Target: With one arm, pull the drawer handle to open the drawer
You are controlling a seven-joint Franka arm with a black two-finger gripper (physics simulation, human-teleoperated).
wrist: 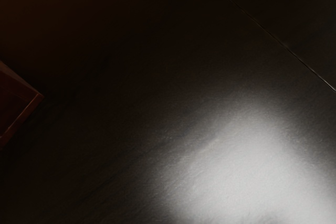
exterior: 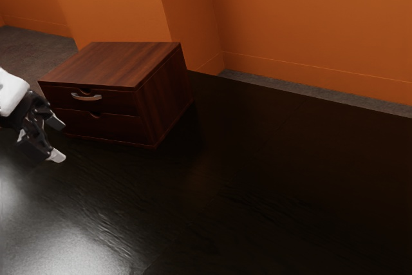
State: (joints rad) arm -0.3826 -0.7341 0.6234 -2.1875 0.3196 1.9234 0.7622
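Note:
A dark wooden cabinet (exterior: 122,82) with two drawers stands on the black floor at the exterior view's upper left. Its top drawer (exterior: 90,98) carries a curved metal handle (exterior: 86,96) and looks shut; the lower drawer (exterior: 96,123) has a small recessed pull. My black gripper (exterior: 56,138) hangs at the exterior view's left edge, in front of the drawer fronts and a little below the handle. Its two white-tipped fingers (exterior: 57,156) stand apart, open, with nothing between them. A corner of the cabinet (wrist: 16,108) shows in the wrist view.
Glossy black floor (exterior: 257,191) spreads to the exterior view's right and front, with a bright glare patch (wrist: 252,171) under my hand. Orange walls (exterior: 309,17) rise behind the cabinet, with a jutting corner close to its back right.

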